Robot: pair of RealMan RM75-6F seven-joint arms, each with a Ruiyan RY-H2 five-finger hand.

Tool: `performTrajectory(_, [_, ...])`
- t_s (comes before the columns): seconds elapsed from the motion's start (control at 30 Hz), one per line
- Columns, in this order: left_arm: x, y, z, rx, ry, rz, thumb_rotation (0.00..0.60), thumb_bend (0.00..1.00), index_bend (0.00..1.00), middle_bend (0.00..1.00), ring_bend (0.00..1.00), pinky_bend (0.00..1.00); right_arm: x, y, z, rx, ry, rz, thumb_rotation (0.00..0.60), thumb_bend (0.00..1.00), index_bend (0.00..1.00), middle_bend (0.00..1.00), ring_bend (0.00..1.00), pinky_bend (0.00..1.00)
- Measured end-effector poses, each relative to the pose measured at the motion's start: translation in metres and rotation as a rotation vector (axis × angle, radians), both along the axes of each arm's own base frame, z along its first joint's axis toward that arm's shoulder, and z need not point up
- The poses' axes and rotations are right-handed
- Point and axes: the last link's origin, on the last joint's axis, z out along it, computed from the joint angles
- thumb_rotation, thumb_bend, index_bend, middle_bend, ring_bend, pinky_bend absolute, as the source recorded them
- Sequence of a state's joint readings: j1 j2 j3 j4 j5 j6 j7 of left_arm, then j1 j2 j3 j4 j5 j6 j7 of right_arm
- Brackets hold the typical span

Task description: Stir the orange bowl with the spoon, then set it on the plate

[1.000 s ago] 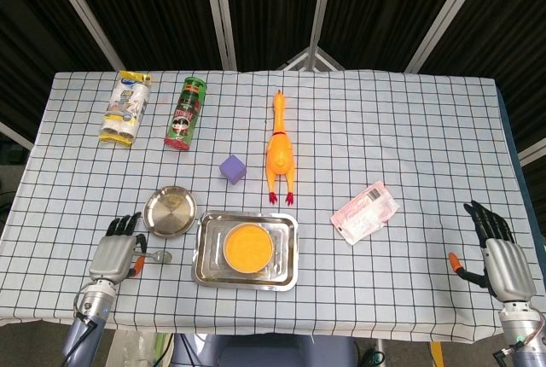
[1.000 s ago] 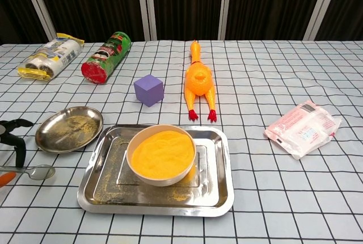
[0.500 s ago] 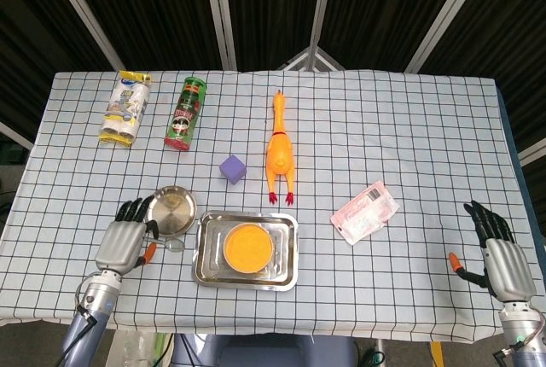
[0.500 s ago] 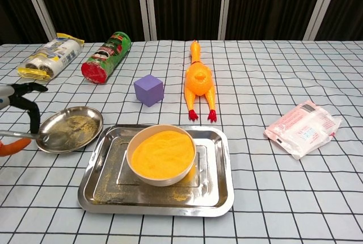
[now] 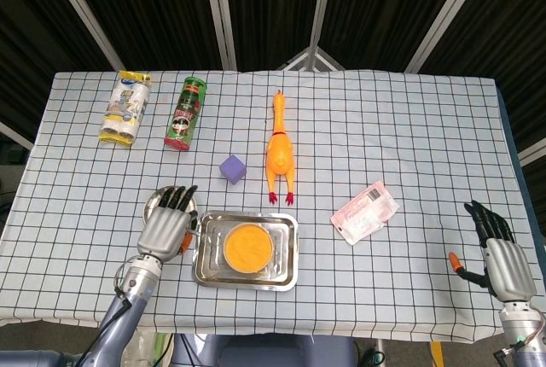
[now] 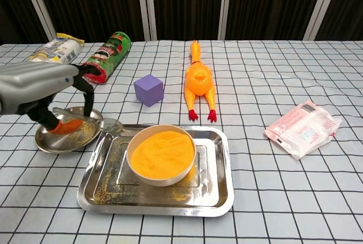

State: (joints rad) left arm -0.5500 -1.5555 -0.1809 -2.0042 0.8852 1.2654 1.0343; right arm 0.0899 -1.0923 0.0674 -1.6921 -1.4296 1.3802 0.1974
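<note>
Your left hand (image 6: pixel 39 88) holds the spoon (image 6: pixel 85 123) above the table, fingers curled around its metal handle. The spoon's metal bowl end points toward the tray (image 6: pixel 219 196), hanging just over the gap between the round plate (image 6: pixel 48 142) and the tray's far-left corner. In the head view that hand (image 5: pixel 166 229) covers part of the plate (image 5: pixel 152 203), and only a sliver of the spoon shows beside it.

The orange bowl (image 6: pixel 161 154) sits in the middle of the tray, upright. Its outside is pale cream, and it is filled nearly to the rim with a bright orange, grainy powder whose surface lies smooth and slightly mounded. Fine grains are scattered over the tray floor around it, and the plate carries a similar dusting.

Your right hand (image 5: pixel 497 256) rests near the table's right edge, well apart from everything else, holding nothing, fingers spread and stretched out.

Further back lie a purple cube (image 6: pixel 149 89), a rubber chicken (image 6: pixel 198 81), a green can (image 6: pixel 108 57) on its side and a snack bag (image 6: pixel 55 50). A pink packet (image 6: pixel 302 127) lies to the right of the tray.
</note>
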Motion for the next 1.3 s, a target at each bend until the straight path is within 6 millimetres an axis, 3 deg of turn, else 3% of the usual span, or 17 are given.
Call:
performTrajectory(0.33, [0.047, 0.005, -0.036, -0.073, 0.009, -0.021, 0.6, 0.57, 0.46, 0.0, 0.0, 0.0, -0.001, -0.002, 0.001, -0.001, -0.014, -0.004, 0.6, 0.4, 0.0, 0.0, 0.0, 0.0])
performTrajectory(0.57, [0.051, 0.006, -0.044, -0.072, 0.041, -0.008, 0.6, 0.52, 0.35, 0.0, 0.0, 0.0, -0.001, -0.002, 0.001, -0.002, -0.021, -0.004, 0.6, 0.4, 0.0, 0.0, 0.0, 0.0])
performTrajectory(0.8, [0.048, 0.006, -0.034, -0.054, 0.027, 0.004, 0.6, 0.49, 0.3, 0.0, 0.0, 0.0, -0.001, -0.001, 0.001, 0.0, -0.02, -0.001, 0.6, 0.4, 0.0, 0.0, 0.0, 0.0])
performTrajectory(1.0, [0.043, 0.01, -0.013, -0.019, -0.012, 0.015, 0.6, 0.48, 0.29, 0.0, 0.0, 0.0, -0.001, -0.001, 0.001, 0.002, -0.022, -0.002, 0.6, 0.4, 0.0, 0.0, 0.0, 0.0])
performTrajectory(1.17, [0.038, 0.014, 0.003, 0.006, -0.024, 0.018, 0.6, 0.33, 0.27, 0.0, 0.0, 0.0, 0.0, -0.001, 0.0, 0.006, -0.02, -0.002, 0.6, 0.4, 0.0, 0.0, 0.0, 0.0])
performTrajectory(1.3, [0.032, 0.014, 0.007, 0.001, -0.019, 0.024, 0.6, 0.27, 0.35, 0.04, 0.0, 0.0, 0.0, -0.001, 0.0, 0.007, -0.023, -0.006, 0.6, 0.4, 0.0, 0.0, 0.0, 0.0])
